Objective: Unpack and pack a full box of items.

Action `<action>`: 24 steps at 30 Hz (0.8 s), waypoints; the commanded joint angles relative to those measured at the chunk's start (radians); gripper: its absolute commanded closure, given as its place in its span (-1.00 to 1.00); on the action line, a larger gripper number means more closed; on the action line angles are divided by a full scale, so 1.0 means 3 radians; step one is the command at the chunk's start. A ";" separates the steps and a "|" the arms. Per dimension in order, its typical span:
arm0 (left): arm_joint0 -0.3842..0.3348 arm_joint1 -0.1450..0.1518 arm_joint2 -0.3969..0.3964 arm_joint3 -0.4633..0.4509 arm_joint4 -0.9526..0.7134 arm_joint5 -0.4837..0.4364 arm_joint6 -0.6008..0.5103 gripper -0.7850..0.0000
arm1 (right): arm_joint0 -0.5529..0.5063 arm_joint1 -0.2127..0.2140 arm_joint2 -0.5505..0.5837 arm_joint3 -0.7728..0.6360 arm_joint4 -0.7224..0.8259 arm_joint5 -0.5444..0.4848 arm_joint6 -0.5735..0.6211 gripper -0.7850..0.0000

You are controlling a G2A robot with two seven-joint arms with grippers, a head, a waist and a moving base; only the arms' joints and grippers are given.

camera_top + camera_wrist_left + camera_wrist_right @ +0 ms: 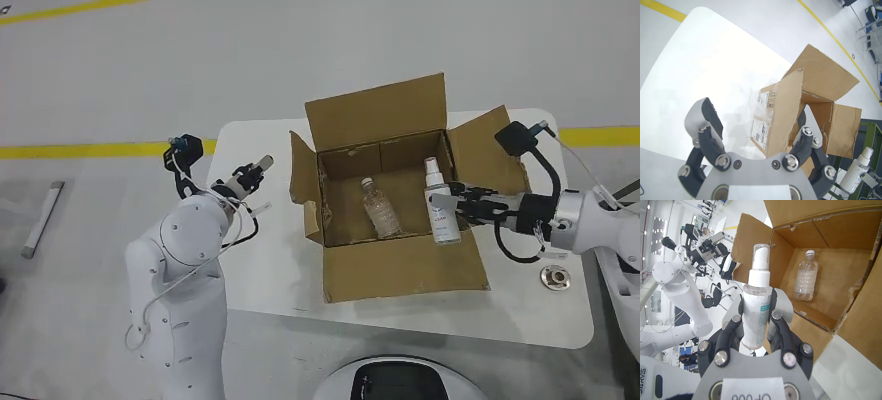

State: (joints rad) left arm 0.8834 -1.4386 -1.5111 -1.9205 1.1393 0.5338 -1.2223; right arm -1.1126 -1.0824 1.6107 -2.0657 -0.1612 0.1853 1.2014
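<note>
White counter [268, 272] is carrying open brown cardboard box [400, 268], centre; right end effector [757, 302] is gripping white spray bottle [441, 212] over it; left end effector [758, 108] is hanging open.

arms [185, 245]: glossy white rounded shells; thin cables [150, 300] outside | left gripper [757, 113]: grey plate [753, 176]; black links [709, 144]; silver screws [722, 162]; ribbed black pads [712, 115] | right gripper [757, 300]: same build; white label [753, 387]

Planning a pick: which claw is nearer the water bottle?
Right. The right claw, holding a spray bottle, is at the box rim beside the water bottle; the left claw is outside.
</note>
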 commanded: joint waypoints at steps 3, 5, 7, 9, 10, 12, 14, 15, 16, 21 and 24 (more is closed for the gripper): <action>0.0042 0.0006 -0.0055 -0.0032 -0.0030 0.0018 0.0003 -1.00 | -0.0030 0.0000 -0.0106 0.0063 -0.0061 -0.0048 -0.0243 1.00; 0.0042 0.0006 -0.0055 -0.0032 -0.0030 0.0018 0.0003 -1.00 | 0.0042 -0.0002 -0.0250 0.0102 -0.0229 0.0021 -0.0341 1.00; 0.0042 0.0006 -0.0055 -0.0032 -0.0030 0.0018 0.0003 -1.00 | 0.0168 -0.0019 -0.0462 0.0153 -0.0295 0.0131 -0.0476 1.00; 0.0042 0.0006 -0.0055 -0.0032 -0.0030 0.0018 0.0003 -1.00 | 0.0354 -0.0035 -0.0758 0.0245 -0.0584 0.0207 -0.0608 1.00; 0.0042 0.0006 -0.0055 -0.0032 -0.0030 0.0018 0.0003 -1.00 | 0.0444 -0.0053 -0.0895 0.0318 -0.0624 0.0246 -0.0690 1.00; 0.0042 0.0006 -0.0055 -0.0032 -0.0030 0.0018 0.0003 -1.00 | 0.0624 -0.0075 -0.1135 0.0460 -0.0870 0.0308 -0.0796 1.00; 0.0042 0.0006 -0.0055 -0.0032 -0.0030 0.0018 0.0003 -1.00 | 0.0884 -0.0127 -0.1469 0.0681 -0.1074 0.0447 -0.0912 1.00; 0.0042 0.0006 -0.0055 -0.0032 -0.0030 0.0018 0.0003 -1.00 | 0.0998 -0.0149 -0.1608 0.0781 -0.1194 0.0481 -0.0965 1.00; 0.0042 0.0006 -0.0055 -0.0032 -0.0030 0.0018 0.0003 -1.00 | 0.1095 -0.0173 -0.1738 0.0875 -0.1278 0.0543 -0.0994 1.00; 0.0042 0.0006 -0.0055 -0.0032 -0.0030 0.0018 0.0003 -1.00 | 0.1450 -0.0290 -0.2207 0.1229 -0.1389 0.0668 -0.1016 1.00; 0.0042 0.0006 -0.0055 -0.0032 -0.0030 0.0018 0.0003 -1.00 | 0.1582 -0.0359 -0.2412 0.1477 -0.1408 0.0708 -0.1054 1.00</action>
State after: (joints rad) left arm 0.8960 -1.4367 -1.5276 -1.9302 1.1304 0.5391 -1.2213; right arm -0.6516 -1.1829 0.9077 -1.6524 -0.5841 0.3955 0.8908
